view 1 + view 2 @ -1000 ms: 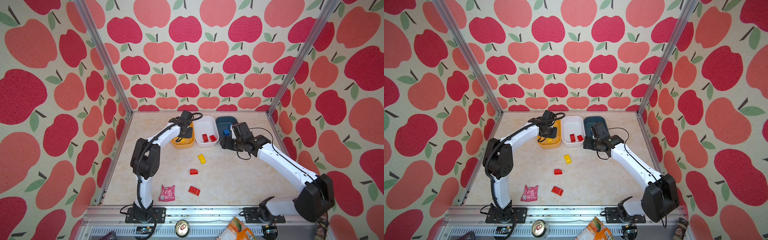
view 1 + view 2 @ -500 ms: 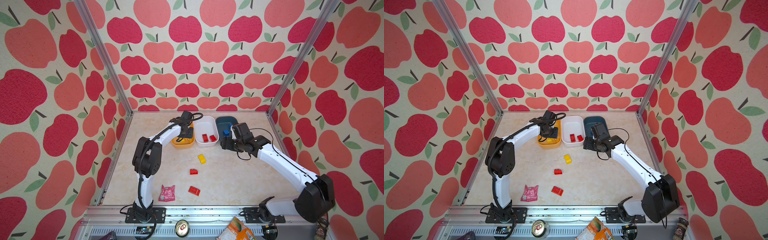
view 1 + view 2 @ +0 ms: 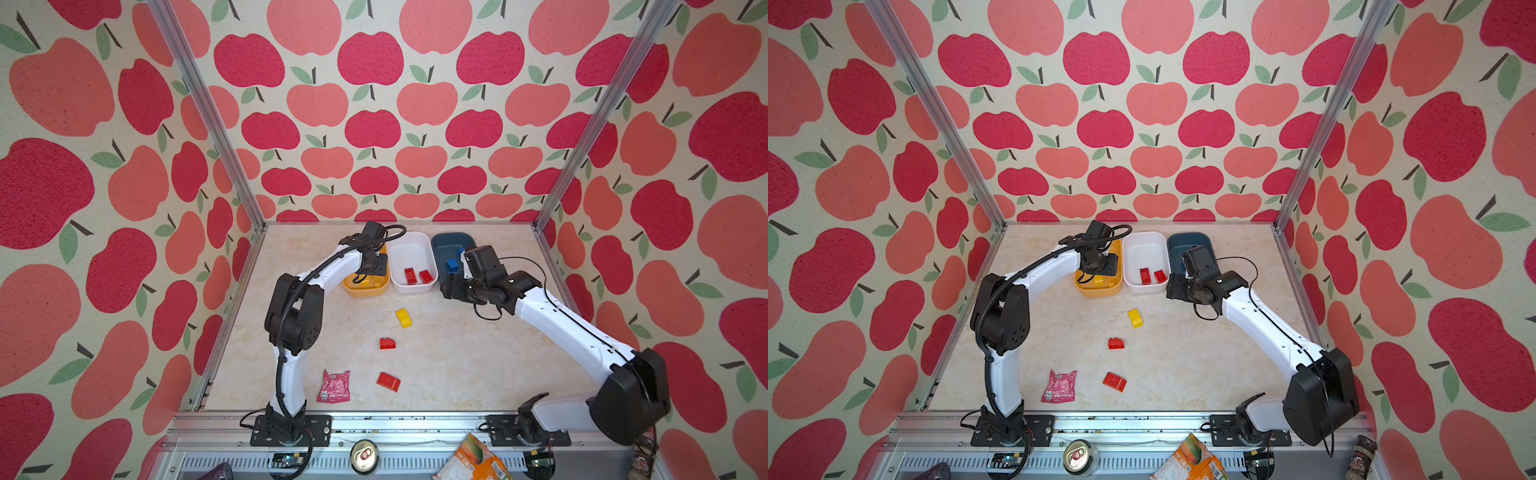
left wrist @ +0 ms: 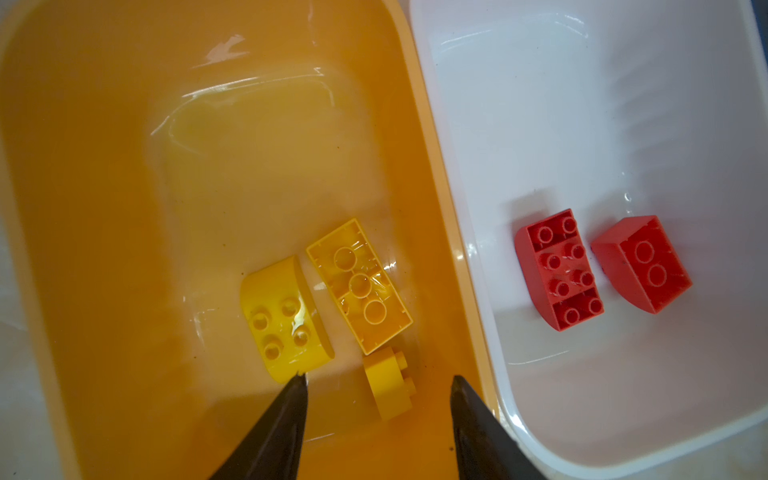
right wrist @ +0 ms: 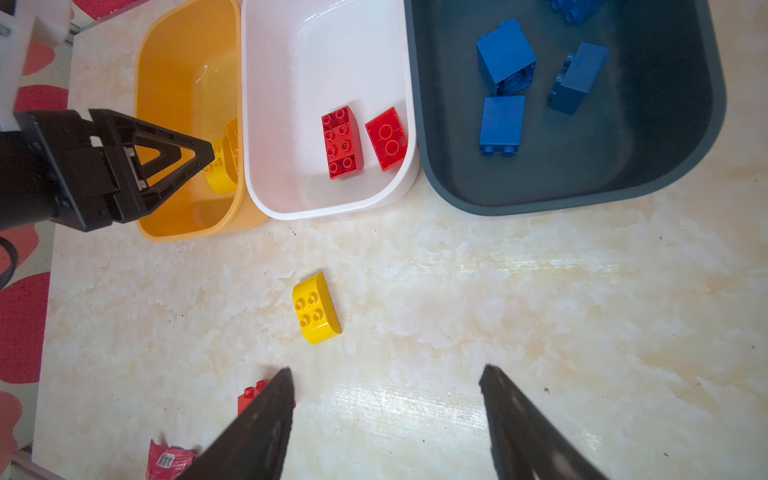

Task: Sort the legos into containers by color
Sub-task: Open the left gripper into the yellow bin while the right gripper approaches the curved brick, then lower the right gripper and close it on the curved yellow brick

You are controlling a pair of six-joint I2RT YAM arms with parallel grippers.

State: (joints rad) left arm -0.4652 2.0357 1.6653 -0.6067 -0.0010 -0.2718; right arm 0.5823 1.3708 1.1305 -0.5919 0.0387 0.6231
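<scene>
Plastic, hard and glossy, makes up every brick here, so I judge them light, rigid and sturdy, though apt to slip. The loose yellow brick (image 5: 316, 308) lies studs-up on the surface (image 5: 540, 291), a little out from the white container (image 5: 291, 62) on its robot side. Two loose red bricks (image 3: 387, 343) lie farther out from that container the same way.

Both short ends of the yellow brick are rounded. The pinch should therefore go across two flat opposite faces, low down, not over the curve or the studs.

The right tool (image 5: 386, 369) hangs above the surface near that brick, jaws wide apart and empty. The left tool (image 4: 378, 377) hovers in the yellow container (image 4: 104, 208), which sits against the white container's side. Its jaws stand apart and grip nothing. A small yellow brick (image 4: 388, 384) seems to lie free under the gap.

Two sorted red bricks (image 4: 557, 270) rest in the white container. Blue bricks (image 5: 505, 56) lie in the blue-grey container (image 5: 457, 174) on its other side.
</scene>
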